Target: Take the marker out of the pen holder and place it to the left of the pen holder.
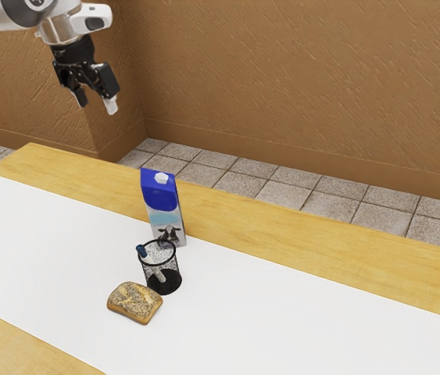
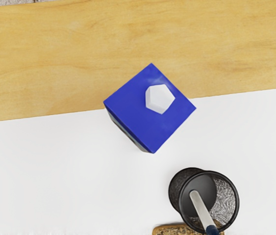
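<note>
Marker in the holder; our gripper empty and high.
We note our gripper [image 1: 95, 103] at the exterior view's upper left, raised above table height and well apart from the things, its two fingers apart with nothing between them. The marker [image 1: 141, 251] is in the pen holder [image 1: 175, 270], tilted, its grey shaft inside and its blue end up at the rim, toward the exterior view's left. The holder, black mesh, stands upright on the white mat [image 1: 298, 320]. We record the carton [image 1: 162, 208] upright near it, apart, with blue top and white cap, and the bread [image 1: 134, 302] just beside the holder; contact we cannot tell. The mat lies on the wooden table [image 1: 282, 221].
</note>
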`<act>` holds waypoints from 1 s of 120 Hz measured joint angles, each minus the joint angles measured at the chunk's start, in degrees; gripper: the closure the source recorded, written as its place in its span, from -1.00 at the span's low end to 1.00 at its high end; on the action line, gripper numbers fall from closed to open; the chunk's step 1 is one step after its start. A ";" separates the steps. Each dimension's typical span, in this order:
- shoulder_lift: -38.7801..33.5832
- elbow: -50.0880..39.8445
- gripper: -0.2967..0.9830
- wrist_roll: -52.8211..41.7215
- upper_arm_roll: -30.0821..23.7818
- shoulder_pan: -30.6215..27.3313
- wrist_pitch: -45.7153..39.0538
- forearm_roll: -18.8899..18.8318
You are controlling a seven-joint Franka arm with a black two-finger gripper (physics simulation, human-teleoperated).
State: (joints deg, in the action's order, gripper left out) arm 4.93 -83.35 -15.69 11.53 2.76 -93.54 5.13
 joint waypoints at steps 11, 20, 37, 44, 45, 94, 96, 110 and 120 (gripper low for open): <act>0.02 0.07 -0.54 -0.25 -0.01 0.08 0.42 -0.02; 0.08 0.06 -0.54 -0.41 -0.01 0.11 0.58 -0.03; 0.92 -3.90 -0.54 -0.18 -1.27 0.12 -1.32 0.02; 0.15 -9.27 -0.54 0.07 -1.82 0.67 -4.52 0.07; 0.10 -9.88 -0.54 0.10 -1.87 0.74 -4.97 0.07; -12.11 -37.87 -0.53 3.29 -10.35 0.31 -23.86 -2.85; -12.67 -38.46 -0.53 3.51 -10.55 0.57 -23.90 -2.99; -14.37 -39.88 -0.54 4.89 -11.61 0.30 -22.16 -3.30; -14.60 -42.45 -0.54 5.72 -13.11 0.22 -22.77 -3.46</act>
State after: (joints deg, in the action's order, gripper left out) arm -9.67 -125.81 -9.98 -1.58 2.98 -116.32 1.67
